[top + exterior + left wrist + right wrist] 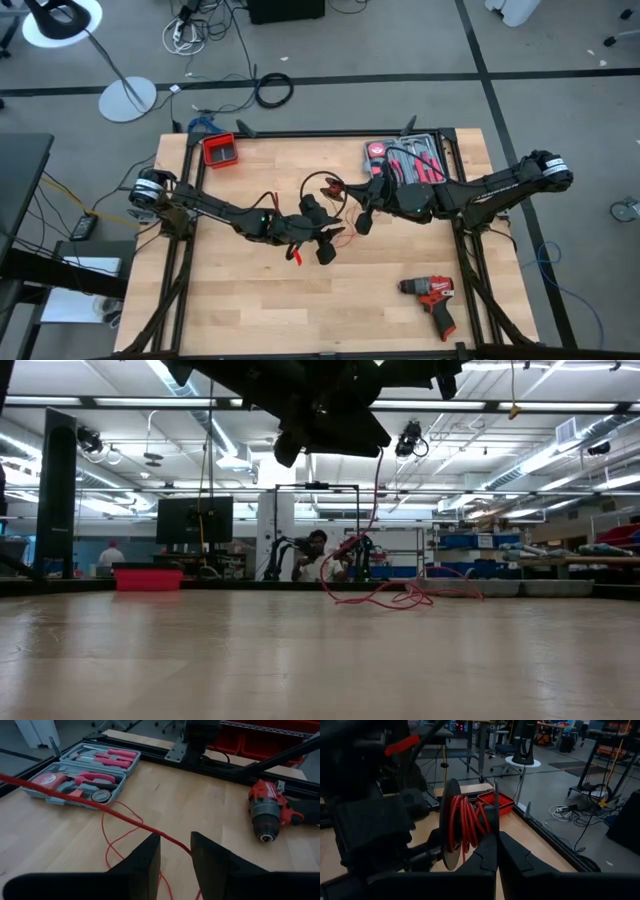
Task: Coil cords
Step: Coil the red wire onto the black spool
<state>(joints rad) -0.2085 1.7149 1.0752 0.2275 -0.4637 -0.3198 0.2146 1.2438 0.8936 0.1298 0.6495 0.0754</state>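
Note:
The cord is a thin red wire. Part is wound into a small coil point(467, 822) point(320, 186) held above the table's middle, with my right gripper point(496, 840) point(350, 200) shut at its edge. One red strand point(100, 806) runs taut into the gap of my left gripper point(175, 842) point(325, 248), whose fingers stand apart. More red cord hangs down point(375, 510) and lies in slack loops on the table point(400, 598) point(112, 845). My right gripper pinches the coil's near edge, where the dark rim of the cord's spool rises from between its two fingertips. The fingers come about level from the table's right side. The coil stands upright, clear of the table. My left gripper has the taut red strand running through its gap to the inner edge of one finger point(192, 852). Whether the fingers bear on it, I cannot tell.
An open grey tool case point(405, 160) point(85, 775) lies at the far right. A red drill point(432, 300) point(267, 810) lies near the front right, and a small red bin point(220, 150) stands at the far left. Bare wood lies along the near edge.

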